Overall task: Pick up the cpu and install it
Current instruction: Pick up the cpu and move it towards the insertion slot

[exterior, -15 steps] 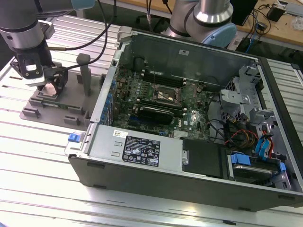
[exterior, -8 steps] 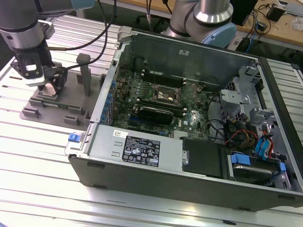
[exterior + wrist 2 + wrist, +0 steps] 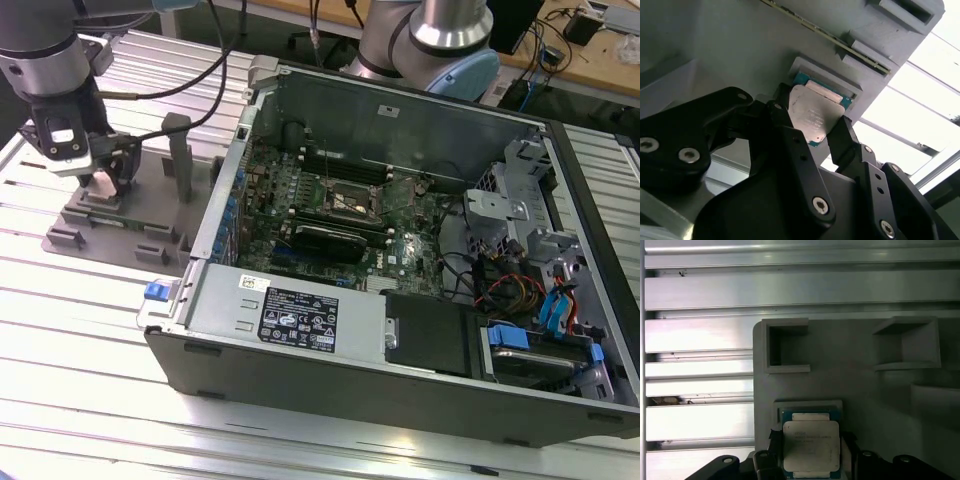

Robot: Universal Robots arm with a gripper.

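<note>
The cpu [image 3: 811, 445] lies on a holder [image 3: 860, 390] (the exterior view's left of the case [image 3: 300, 322]).

A: What colours did the cpu [image 3: 812, 114] show?
B: Dull silver on top with faint grey print, and a teal rim. The gripper [image 3: 812, 122] was black, dotted with silver screw heads.
A: And the holder [image 3: 855, 385]?
B: Plain matte grey. The table [image 3: 100, 340] was pale silver, striped by long ribs.
A: The computer case [image 3: 350, 385]?
B: Dark grey outside. Its motherboard [image 3: 400, 215] was green, the clips [image 3: 157, 291] blue, the label [image 3: 299, 322] black with white marks. The arm [image 3: 440, 30] was silver-grey with a pale blue cap.
</note>
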